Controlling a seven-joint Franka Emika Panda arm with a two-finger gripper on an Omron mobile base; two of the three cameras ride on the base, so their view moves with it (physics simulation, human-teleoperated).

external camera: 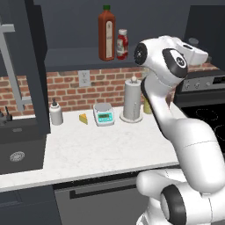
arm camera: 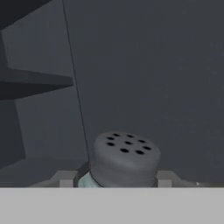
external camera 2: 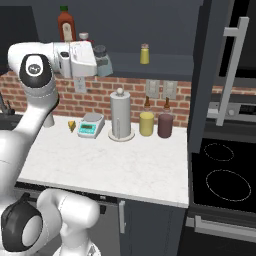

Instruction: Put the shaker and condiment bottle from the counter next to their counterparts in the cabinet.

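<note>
At shelf height, your gripper [external camera 2: 102,64] is clamped on the shaker [external camera 2: 102,60]; in the hand view its grey perforated cap [arm camera: 124,157] sits between the jaws, with the pale blue body just showing below. The hand is turned sideways, probably so the shaker stays upright and slides in over the shelf edge rather than dropping from above.

- Shaker: held in the air at the cabinet [external camera 2: 165,64] front, not yet resting on the shelf as far as I can judge.
- Red bottle [external camera: 122,44]: already on the shelf, just beside the tall bottle [external camera: 106,33] with the green cap. That half looks done.
- Yellow shaker [external camera 2: 144,54]: upright on the shelf, well to the right of your gripper in the right base view. This is the partner, so the blue one likely needs to travel right along the shelf before you let go.
- Counter [external camera: 101,149]: scale [external camera: 104,114], paper towel roll [external camera: 132,100] and soap dispenser [external camera: 55,112] stand along the brick wall, none under the load.

Hand view faces a dark back panel with a vertical seam; shelf contact can't be read from it. Keep the shaker level, mind the shelf lip.
</note>
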